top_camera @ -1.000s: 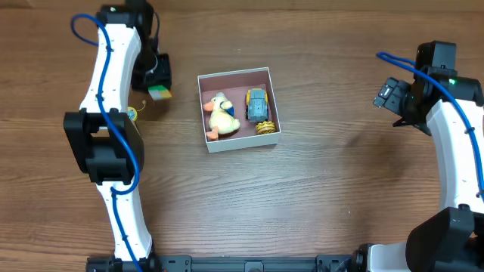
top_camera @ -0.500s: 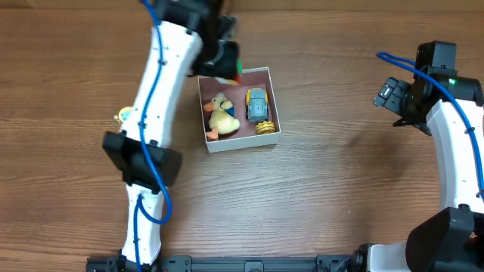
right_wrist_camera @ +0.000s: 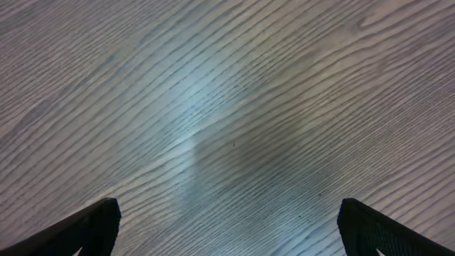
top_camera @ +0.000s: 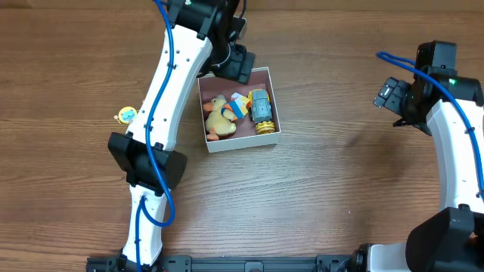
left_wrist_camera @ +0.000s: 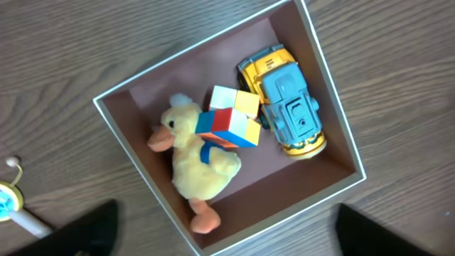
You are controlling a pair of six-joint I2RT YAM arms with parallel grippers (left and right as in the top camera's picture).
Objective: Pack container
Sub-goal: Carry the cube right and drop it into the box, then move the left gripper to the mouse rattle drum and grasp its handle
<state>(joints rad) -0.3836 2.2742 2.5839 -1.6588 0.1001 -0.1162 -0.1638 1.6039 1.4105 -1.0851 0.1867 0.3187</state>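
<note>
The container (top_camera: 246,142), a square white-walled box with a mauve inside (left_wrist_camera: 149,89), sits at the table's middle. In it lie a yellow plush duck (left_wrist_camera: 195,160), a blue-and-yellow toy car (left_wrist_camera: 288,110) and a multicoloured cube (left_wrist_camera: 229,122). The cube rests tilted between the duck and the car (top_camera: 260,106). My left gripper (top_camera: 233,63) hangs over the box's far edge, open (left_wrist_camera: 227,242), with nothing between its fingers. At the far right my right gripper (top_camera: 393,97) stands open (right_wrist_camera: 227,235) over bare wood.
A small yellow-and-blue toy (top_camera: 126,115) lies on the table left of the box, also at the left wrist view's lower left corner (left_wrist_camera: 11,203). A small yellow piece (top_camera: 265,128) lies in the box's near right corner. The left arm (top_camera: 162,98) crosses the table's left side.
My left arm swung right from the table's left side to the box with the cube. Its jaws opened and the cube now lies in the box. The right arm has not moved.
</note>
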